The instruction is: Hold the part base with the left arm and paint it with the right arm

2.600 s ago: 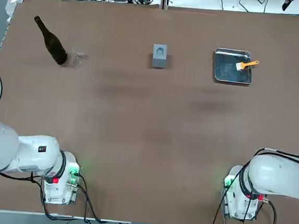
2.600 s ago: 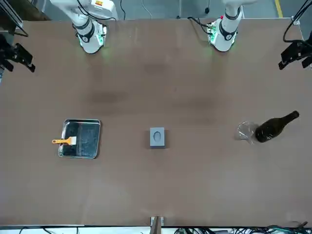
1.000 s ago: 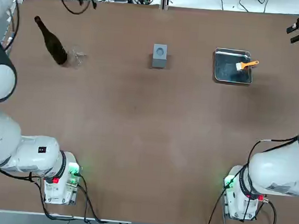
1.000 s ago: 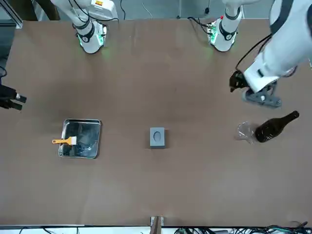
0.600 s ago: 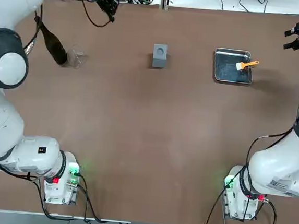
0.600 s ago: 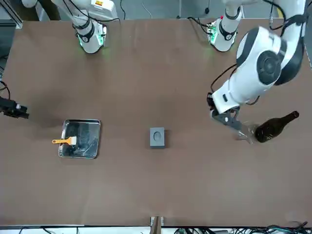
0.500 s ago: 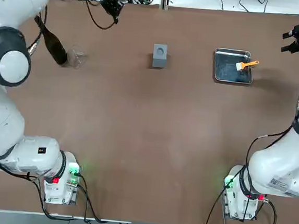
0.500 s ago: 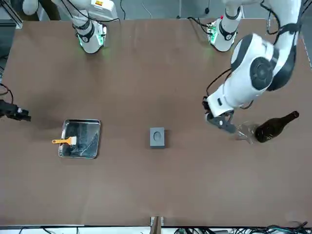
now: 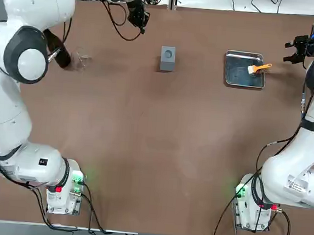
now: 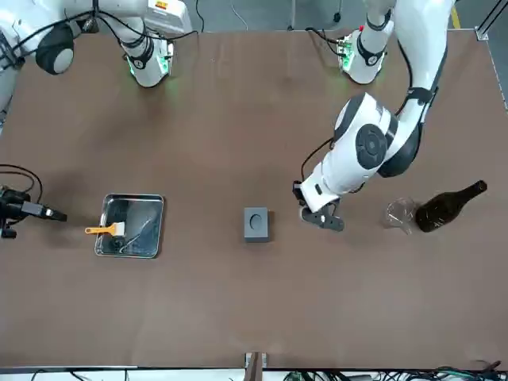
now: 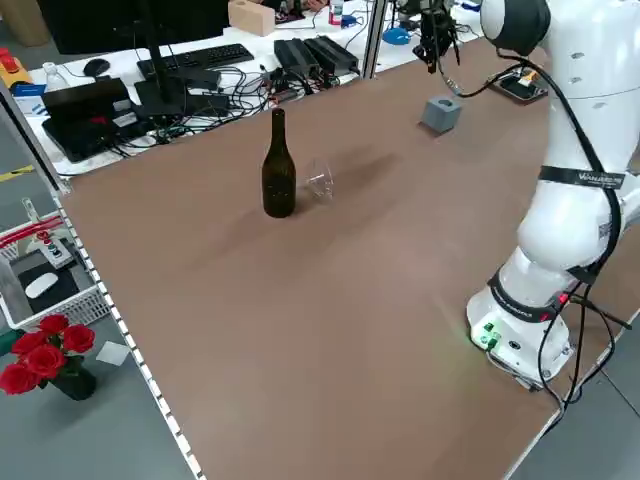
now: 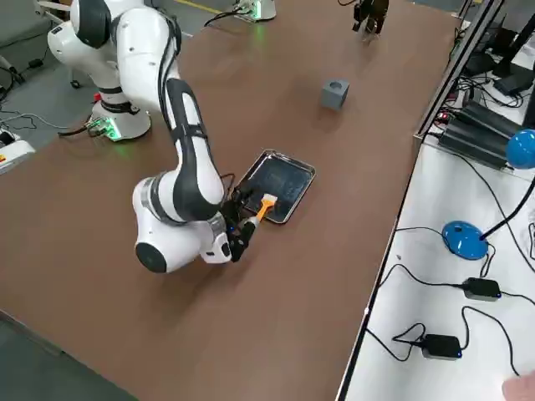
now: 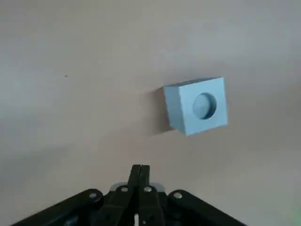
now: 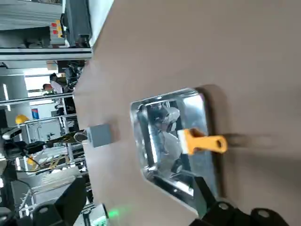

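The counter [image 9: 160, 145] is bare brown near the arm bases; everything lies along its far half. The block [image 9: 167, 58] sits there, about midway across, upright with its round recess facing up, touching nothing. It looks like a stiff, solid grey cube with flat, smooth sides, probably light and likely to slide on the smooth top if pushed from one side only. The two opposite vertical faces seem the sensible place to pinch it, low enough to leave the recessed top free for painting.

The left gripper [image 9: 139, 17] hangs near the block on the bottle side, apart from it, jaws pressed together and empty; they would have to spread before any hold. The right gripper [image 9: 298, 46] hovers just beyond the tray [image 9: 244, 79], at the counter's right edge, jaws spread wide with nothing between them.

The tray is shiny steel and lies well apart from the block; an orange-handled brush [image 9: 259, 67] rests in it, handle poking over the rim toward the right gripper. On the other side stand a dark bottle [image 11: 278, 170] and, just beside it, a small clear glass [image 11: 320, 181], both fragile.

Past the far edge run cables, keyboards and power strips on benches; red flowers [image 11: 42, 355] sit on the floor to the left.
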Robot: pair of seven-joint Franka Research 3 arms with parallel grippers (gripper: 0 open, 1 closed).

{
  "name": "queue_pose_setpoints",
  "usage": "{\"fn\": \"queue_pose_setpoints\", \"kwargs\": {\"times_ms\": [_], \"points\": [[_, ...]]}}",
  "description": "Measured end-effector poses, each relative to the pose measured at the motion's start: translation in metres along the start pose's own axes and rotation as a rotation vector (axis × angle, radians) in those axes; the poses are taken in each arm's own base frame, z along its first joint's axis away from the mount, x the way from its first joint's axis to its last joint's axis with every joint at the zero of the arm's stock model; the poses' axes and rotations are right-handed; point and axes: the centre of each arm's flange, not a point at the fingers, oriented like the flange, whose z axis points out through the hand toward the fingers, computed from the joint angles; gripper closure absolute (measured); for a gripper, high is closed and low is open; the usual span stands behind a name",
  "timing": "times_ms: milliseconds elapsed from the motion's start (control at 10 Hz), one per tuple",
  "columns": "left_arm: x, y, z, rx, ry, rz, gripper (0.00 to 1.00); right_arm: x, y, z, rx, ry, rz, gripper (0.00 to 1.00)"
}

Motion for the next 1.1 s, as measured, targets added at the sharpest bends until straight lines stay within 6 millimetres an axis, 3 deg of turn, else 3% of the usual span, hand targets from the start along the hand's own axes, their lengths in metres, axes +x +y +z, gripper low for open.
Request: {"fn": "queue_pose_setpoints", "kwargs": {"times_ms": [300, 700, 900, 1100], "points": [[0.005, 0.02, 0.04, 0.01, -0.011, -0.019, 0.99, 0.013, 0.022, 0.014, -0.038, -0.002, -0.028, 0.0], [0.011, 0.029, 0.09, -0.013, 0.006, 0.0, 0.99, 0.018, 0.051, 0.043, -0.034, -0.027, -0.082, 0.0], [0.006, 0.043, 0.127, -0.018, 0.006, 0.035, 0.99, 0.021, 0.053, 0.052, -0.029, -0.037, -0.098, 0.0], [0.008, 0.047, 0.14, -0.025, 0.011, 0.059, 0.99, 0.025, 0.047, 0.06, -0.027, -0.049, -0.148, 0.02]]}}
